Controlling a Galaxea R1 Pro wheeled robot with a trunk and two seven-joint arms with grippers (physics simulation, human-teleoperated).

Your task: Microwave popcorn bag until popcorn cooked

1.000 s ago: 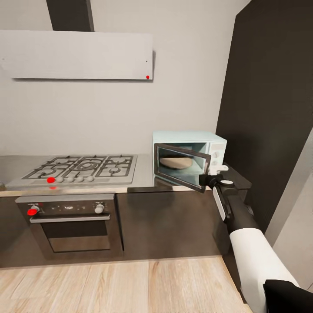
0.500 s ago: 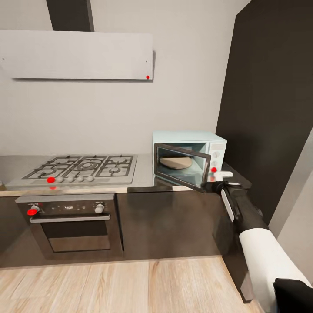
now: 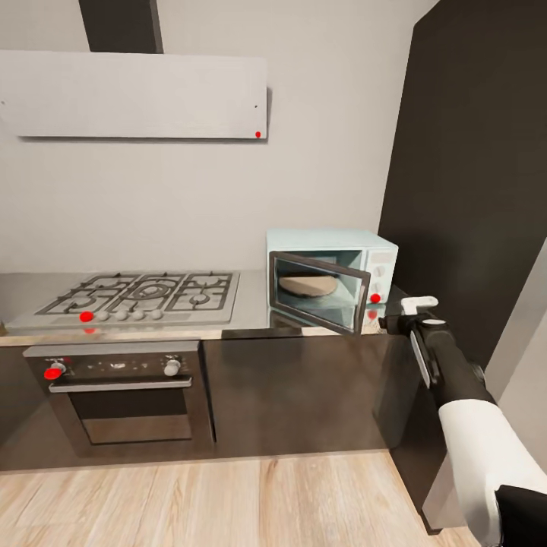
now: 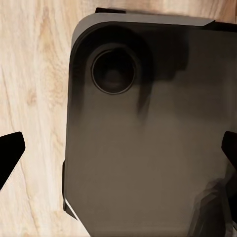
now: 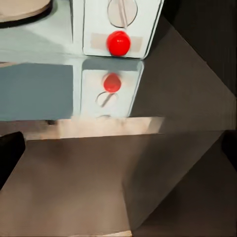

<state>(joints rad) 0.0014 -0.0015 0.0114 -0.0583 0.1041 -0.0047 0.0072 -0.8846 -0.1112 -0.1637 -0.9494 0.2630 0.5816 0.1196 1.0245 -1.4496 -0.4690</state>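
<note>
Popcorn bag (image 3: 308, 284) lies inside the microwave (image 3: 332, 275), a low tan mound spread flat on the cavity floor, its longer side running across the cavity, parallel to the front opening; its rim is too small to make out. The pale mint-blue microwave sits at the right end of the grey countertop (image 3: 251, 308), facing out from the wall, its dark-framed glass door (image 3: 319, 292) swung partly open on the left side. A round red button sits on its white side panel below a knob (image 5: 121, 11). The right gripper (image 3: 410, 313) hangs just right of the microwave's front corner, touching nothing; its dark fingertips (image 5: 9, 157) sit far apart at the edges of the wrist view. The left gripper's tips (image 4: 10, 154) are likewise spread wide over a dark rounded base (image 4: 148, 133) and wood floor (image 4: 34, 74).
</note>
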